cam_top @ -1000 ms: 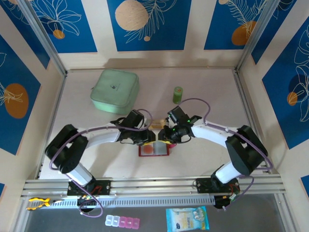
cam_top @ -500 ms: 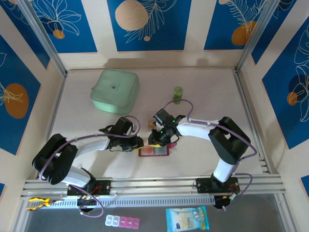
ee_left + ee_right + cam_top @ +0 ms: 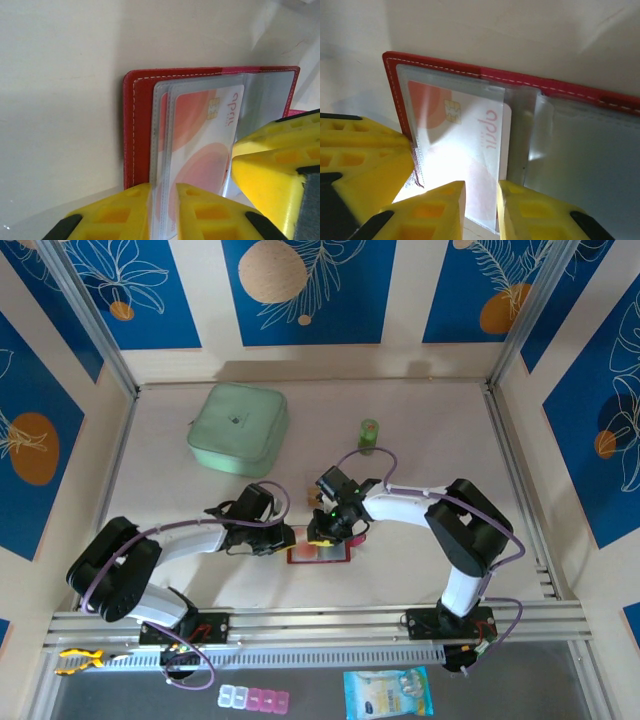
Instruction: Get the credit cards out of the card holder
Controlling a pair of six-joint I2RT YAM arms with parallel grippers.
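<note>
Well, your card holder (image 3: pixel 330 552) lies open at 6 o'clock on the pale matte table (image 3: pixel 430 490). It is one flat red wallet with a white-stitched edge and glossy clear pockets (image 3: pixel 580 150) over grey. You can count two cards (image 3: pixel 200 135): thin, red-and-white, gold chip, tucked in a pocket. Each gripper has two blocky yellow waffled fingers. The left gripper (image 3: pixel 162 212) sits at the holder's 9 o'clock and the right gripper (image 3: pixel 481 212) at its 12. Both stand narrowly parted at a pocket edge; you cannot tell whether they pinch it.
</note>
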